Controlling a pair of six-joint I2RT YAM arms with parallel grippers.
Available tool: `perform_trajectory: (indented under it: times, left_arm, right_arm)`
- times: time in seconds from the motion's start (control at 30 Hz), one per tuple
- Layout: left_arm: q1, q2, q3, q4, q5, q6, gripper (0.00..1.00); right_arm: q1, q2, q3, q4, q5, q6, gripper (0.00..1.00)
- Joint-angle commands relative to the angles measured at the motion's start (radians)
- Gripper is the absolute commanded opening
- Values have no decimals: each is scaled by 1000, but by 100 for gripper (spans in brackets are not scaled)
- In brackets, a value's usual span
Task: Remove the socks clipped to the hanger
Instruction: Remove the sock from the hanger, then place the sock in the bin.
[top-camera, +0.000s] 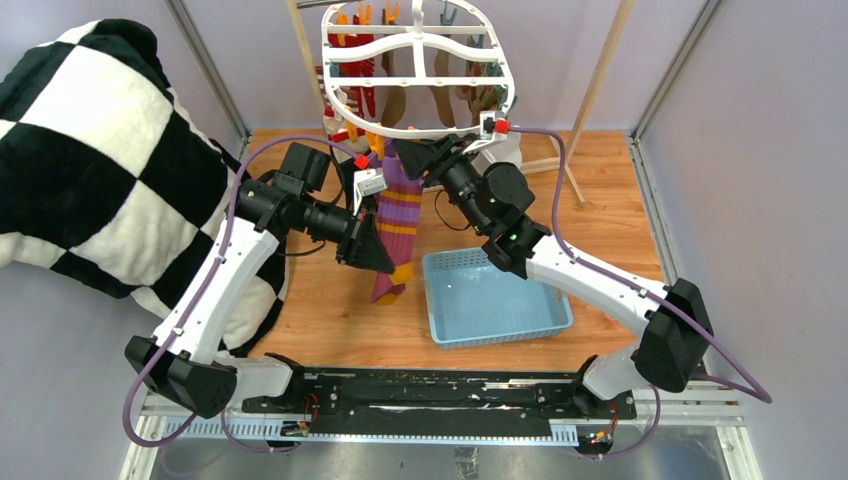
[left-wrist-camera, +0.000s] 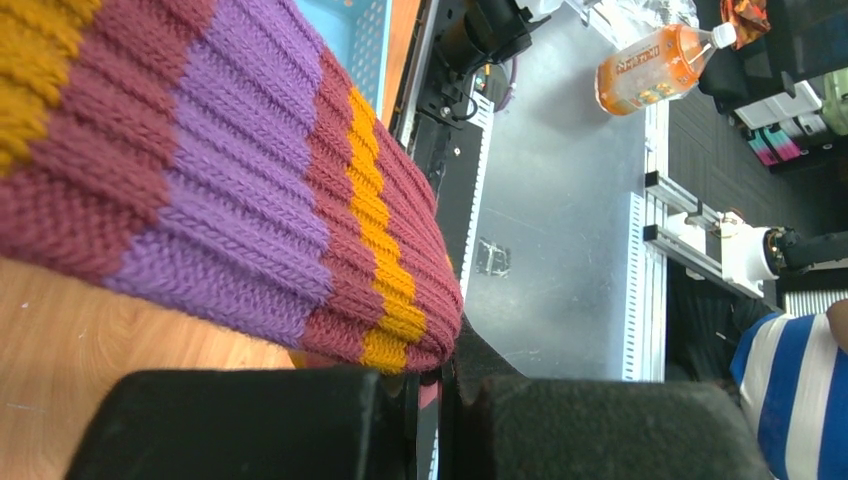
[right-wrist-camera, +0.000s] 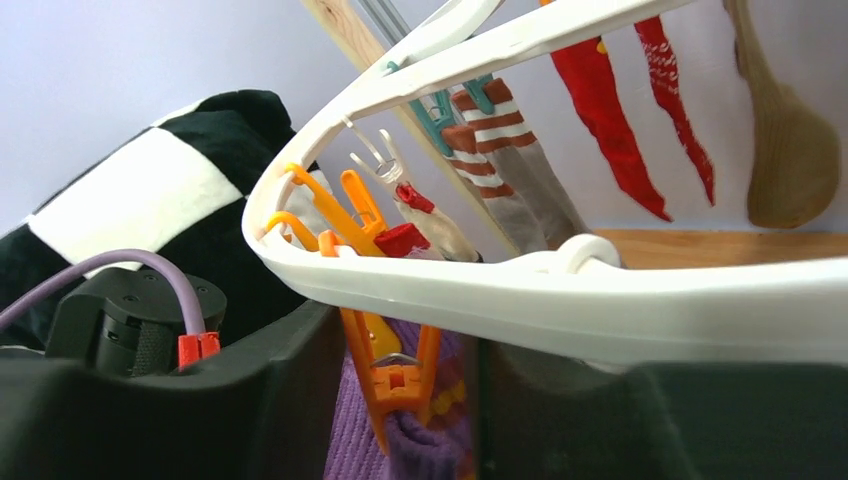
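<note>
Top external: striped sock (top-camera: 397, 215) beside basket (top-camera: 428, 295).

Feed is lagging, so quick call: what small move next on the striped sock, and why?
Probably squeeze the right pincer shut on the orange clip: it sits between the open fingers, biting the top of the striped sock, while the left pincer grips its lower end.

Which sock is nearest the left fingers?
The purple, maroon and yellow striped sock on the white hanger's near rim; red and tan socks hang farther back.

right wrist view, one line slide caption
Right gripper straddling the orange clip that holds a purple striped sock under the white hanger rim
</note>
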Motion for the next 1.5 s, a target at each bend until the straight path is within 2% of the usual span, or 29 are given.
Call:
perform_trajectory:
  times: [0.0,0.07,0.13,0.23,0.3,0.37,0.47,0.5,0.6,0.73,0.9,1.07,1.27,1.37,1.43,1.47]
  left_arm:
    - [-10,-24,-12,-5,-3,-3,0]
    - [-10,-28,-14,-5,-6,-2,0]
    - [-10,-35,-12,-5,-13,-6,0]
    - [-10,-48,-13,-5,-26,-7,0]
    - [-10,-59,-23,-5,-29,-8,0]
    - [-10,-72,-33,-4,-33,-8,0]
    - [-10,-93,-43,-2,-39,-2,0]
    - [-10,-99,-43,-2,-40,-2,0]
    - [-10,-112,-44,-2,-49,3,0]
    - [-10,-114,-47,-2,-54,7,0]
    - [-10,-103,-40,-4,-54,7,0]
    - [-10,-86,-15,-4,-59,-1,0]
    - [-10,-86,-5,-4,-72,-6,0]
    - [-10,-85,-13,-4,-70,-2,0]
    - [-10,-84,-17,-2,-74,-2,0]
    - [-10,-87,-19,-2,-81,-2,10]
  right_arm:
    - [-20,-3,21,56,6,33,39]
    - [-22,-2,23,56,-7,34,25]
    - [-27,-4,24,49,-16,35,17]
    - [-33,-15,17,30,-28,35,15]
    - [-38,-23,11,14,-42,37,17]
    - [-50,-33,5,-13,-77,44,34]
    - [-59,-76,-33,-73,-143,36,76]
    - [-59,-97,-57,-88,-184,22,86]
    - [-59,-179,-157,-122,-279,-2,98]
    - [-58,-300,-311,-88,-429,-8,100]
    - [-21,-390,-417,-52,-560,-59,100]
    - [40,-335,-380,-45,-636,-112,95]
    - [68,-259,-352,3,-704,-83,86]
    - [73,-244,-354,12,-693,-78,72]
    - [72,-254,-357,14,-675,-78,55]
    - [70,-263,-357,0,-658,-80,46]
